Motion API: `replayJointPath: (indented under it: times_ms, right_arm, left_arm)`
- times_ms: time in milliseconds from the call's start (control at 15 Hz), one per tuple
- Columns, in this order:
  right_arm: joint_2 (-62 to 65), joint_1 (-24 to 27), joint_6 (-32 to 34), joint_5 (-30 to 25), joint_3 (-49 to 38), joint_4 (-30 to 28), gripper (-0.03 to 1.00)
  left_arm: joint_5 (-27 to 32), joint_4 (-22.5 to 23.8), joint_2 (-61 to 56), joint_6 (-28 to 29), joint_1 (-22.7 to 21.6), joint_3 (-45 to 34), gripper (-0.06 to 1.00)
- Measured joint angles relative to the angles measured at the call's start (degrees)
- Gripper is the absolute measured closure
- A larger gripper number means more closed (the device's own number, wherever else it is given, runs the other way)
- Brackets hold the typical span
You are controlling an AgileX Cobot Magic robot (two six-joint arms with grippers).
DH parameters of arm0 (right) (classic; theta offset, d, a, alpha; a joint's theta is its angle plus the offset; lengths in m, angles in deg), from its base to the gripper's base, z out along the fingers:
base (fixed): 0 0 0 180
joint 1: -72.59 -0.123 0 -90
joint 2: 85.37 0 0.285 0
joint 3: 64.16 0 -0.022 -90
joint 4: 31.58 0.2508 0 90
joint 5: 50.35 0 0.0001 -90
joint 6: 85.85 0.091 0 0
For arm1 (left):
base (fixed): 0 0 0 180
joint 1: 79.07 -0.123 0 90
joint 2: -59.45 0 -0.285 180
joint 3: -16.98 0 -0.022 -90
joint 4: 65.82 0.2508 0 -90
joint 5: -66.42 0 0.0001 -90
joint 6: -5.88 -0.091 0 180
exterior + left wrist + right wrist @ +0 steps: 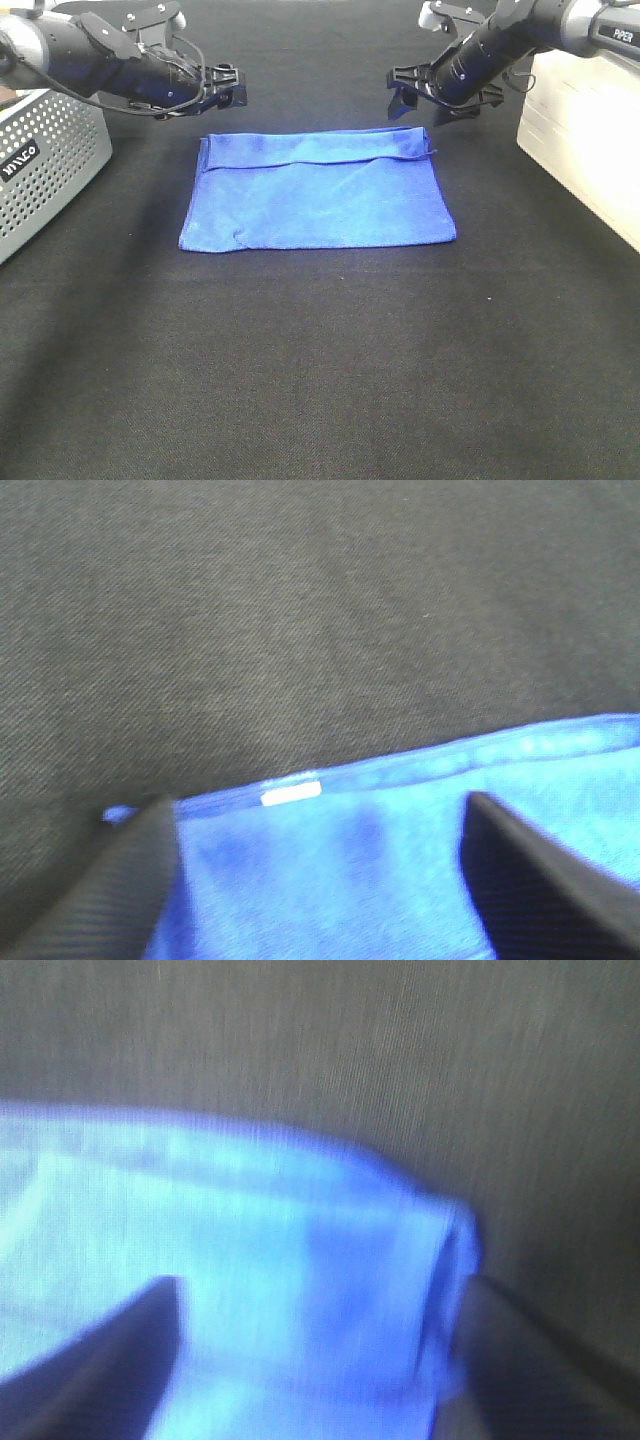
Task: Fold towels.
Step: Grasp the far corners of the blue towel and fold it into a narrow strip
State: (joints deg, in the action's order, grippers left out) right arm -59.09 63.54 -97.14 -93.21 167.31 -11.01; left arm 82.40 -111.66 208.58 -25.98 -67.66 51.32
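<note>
Grey perforated basket (45, 165) sits at far-left edge of black desk (320, 380). L pincer (229, 87) hangs over far-left corner of the blue towel (318, 200), fingers (110, 900) spread wide, nothing gripped. Towel lies flat mid-desk, toward the back, w/ a folded band along its far edge. Small white tag (291, 793) shows on the hem btwn the L fingers. R pincer (406, 90) hangs over far-right corner, also spread wide and empty. The wrist view there is blurry. White box (585, 130) at right edge.
</note>
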Motion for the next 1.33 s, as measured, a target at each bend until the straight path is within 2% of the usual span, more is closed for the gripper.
replayJointPath:
  times_ms: [67, 133, 333, 467, 533, 600, 667, 867, 933, 1000, 1067, 1200, 1333]
  right_arm:
    - [0.0, 0.0, 0.0, 0.0, 0.0, 0.0, 0.23]
    - [0.5, 0.0, 0.1, -2.8, 0.1, -1.1, 0.2]
    - [3.3, 0.0, 0.3, -12.7, 0.1, -3.2, 0.18]
    - [3.4, 0.0, 2.2, -17.7, 0.0, -3.2, 0.19]
    - [3.4, 0.0, 2.9, -19.7, -0.3, -3.2, 0.21]
    - [3.5, 0.0, 3.0, -22.6, -0.9, -3.4, 0.24]
    - [3.9, 0.0, 3.0, -23.8, -2.0, -3.4, 0.26]
    - [7.9, 0.9, 3.0, -23.1, -10.9, -2.8, 0.26]
    - [10.0, 1.5, 2.9, -21.4, -15.4, -2.2, 0.26]
    - [13.4, 3.0, 1.4, -17.0, -23.4, -0.5, 0.26]
    - [13.4, 3.0, 1.4, -17.0, -23.4, -0.5, 0.26]
    - [16.4, 4.0, -1.7, -12.4, -30.0, 1.6, 0.26]
    - [16.8, 3.8, -3.2, -11.9, -31.4, 2.8, 0.26]
  left_arm:
    - [0.0, 0.0, 0.0, 0.0, 0.0, 0.0, 0.18]
    - [2.0, 1.1, -0.1, 0.1, -0.2, 0.0, 0.18]
    - [13.6, 6.1, -1.2, 2.7, -0.2, 0.0, 0.2]
    - [21.4, 8.4, -1.7, 8.5, -0.2, 0.0, 0.2]
    - [24.9, 10.5, -2.2, 14.0, -0.2, 0.0, 0.2]
    - [28.5, 15.1, -3.1, 20.5, -0.2, 0.0, 0.2]
    - [30.5, 18.0, -4.0, 23.4, -0.2, 0.0, 0.2]
    - [36.8, 23.0, -6.0, 28.3, -0.2, 0.1, 0.2]
    - [38.4, 23.4, -6.1, 29.2, -0.2, -0.1, 0.2]
    - [39.4, 23.7, -6.5, 29.8, -0.2, -2.6, 0.2]
    - [39.4, 23.7, -6.5, 29.8, -0.2, -2.6, 0.2]
    - [35.6, 23.7, -8.5, 30.4, -0.2, -10.3, 0.2]
    - [28.1, 22.8, -11.9, 30.8, -0.2, -17.8, 0.2]
